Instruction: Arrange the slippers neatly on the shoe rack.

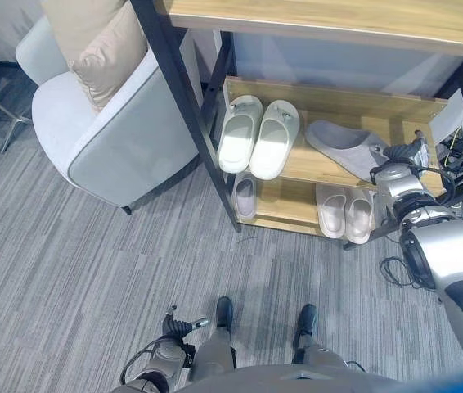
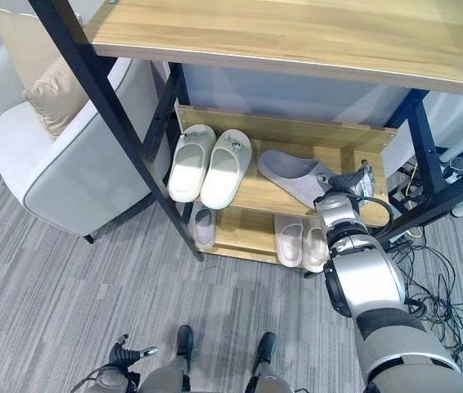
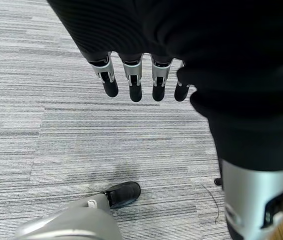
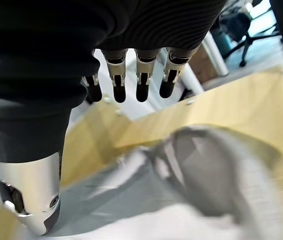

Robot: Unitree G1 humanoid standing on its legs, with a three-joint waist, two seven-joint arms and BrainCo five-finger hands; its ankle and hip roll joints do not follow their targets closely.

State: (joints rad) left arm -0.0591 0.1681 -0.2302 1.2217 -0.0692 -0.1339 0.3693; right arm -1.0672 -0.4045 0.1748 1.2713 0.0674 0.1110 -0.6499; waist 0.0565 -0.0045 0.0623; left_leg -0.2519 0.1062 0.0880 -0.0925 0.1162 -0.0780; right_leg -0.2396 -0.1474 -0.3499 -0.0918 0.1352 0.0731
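A: How far along are we with the shoe rack (image 1: 342, 102)?

B: Part way, by our reading. On the middle shelf a white pair of slippers (image 1: 258, 136) sits side by side at the left, toes to the far side, and that looks tidy. To their right a single grey slipper (image 1: 342, 145) lies slanted across the shelf, not square with the white pair. On the bottom shelf we see a small grey slipper (image 1: 244, 196) at the left and a pale pair (image 1: 344, 211) at the right.

A: So what is left?

B: Straightening that grey slipper, we'd say. We can't make out its mate.

A: And our right hand (image 2: 348, 182)?

B: It is up at the middle shelf, just beside the near right end of the grey slipper. In the right wrist view its fingers (image 4: 142, 88) hang straight above the slipper with a gap showing, so we judge it open and holding nothing.

A: The left hand (image 1: 175, 327)?

B: Low by our side over the carpet, fingers relaxed, empty
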